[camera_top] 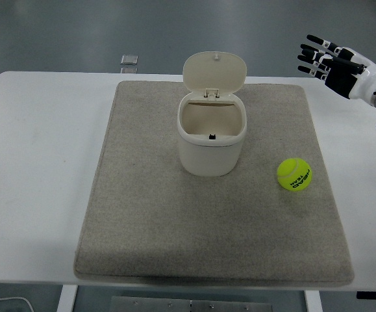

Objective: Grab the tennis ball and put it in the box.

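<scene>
The tennis ball (pixel 295 175) rests on the grey mat (pixel 142 214), to the right of the box (pixel 212 140) and slightly nearer the counter's near edge, with a clear strip of mat between ball and box wall. The box is a cream bin standing upright near the mat's centre; its hinged lid (pixel 214 71) is raised at the far side, so the mouth is open from above and from the near side. The right robot hand (pixel 330 64) hangs above the far right corner of the counter (pixel 38 143), beyond and to the right of the box; its fingers are spread and it grips nothing. From this robot hand the ball lies toward the near edge and a little leftward, and lower, on the mat surface. The ball is round, so no long axis constrains the approach direction. The left robot hand is not in view, so the right is the only candidate and is judged the working hand. Open room: the mat around the ball is bare on all sides, and the mat's right edge lies just beyond the ball on the side away from the box. The likely path is a descent toward the ball, then a transfer leftward over the box rim; the raised lid should be avoided by entering from the right or near side. A small grey object (pixel 129 60) lies beyond the box to its left, near the counter's far edge, well clear of this path.
</scene>
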Robot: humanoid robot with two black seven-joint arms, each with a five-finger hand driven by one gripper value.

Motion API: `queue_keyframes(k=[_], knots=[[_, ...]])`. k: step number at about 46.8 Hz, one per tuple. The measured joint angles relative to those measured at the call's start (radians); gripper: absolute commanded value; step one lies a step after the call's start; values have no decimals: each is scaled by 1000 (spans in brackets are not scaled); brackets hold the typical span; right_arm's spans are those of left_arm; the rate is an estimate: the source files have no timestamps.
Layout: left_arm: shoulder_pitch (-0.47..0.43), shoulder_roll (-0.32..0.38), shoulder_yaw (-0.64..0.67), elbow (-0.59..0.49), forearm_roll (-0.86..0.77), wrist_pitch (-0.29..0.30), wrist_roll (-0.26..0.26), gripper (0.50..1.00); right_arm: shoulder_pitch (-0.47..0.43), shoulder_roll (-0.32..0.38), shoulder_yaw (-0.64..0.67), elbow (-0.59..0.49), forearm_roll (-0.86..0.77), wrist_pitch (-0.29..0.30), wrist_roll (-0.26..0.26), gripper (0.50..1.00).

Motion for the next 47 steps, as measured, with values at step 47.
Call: queue_keyframes(k=[47], knots=[[0, 0, 0, 0, 0, 0, 0, 992, -6, -84, 2, 2, -158, 99, 54, 905]])
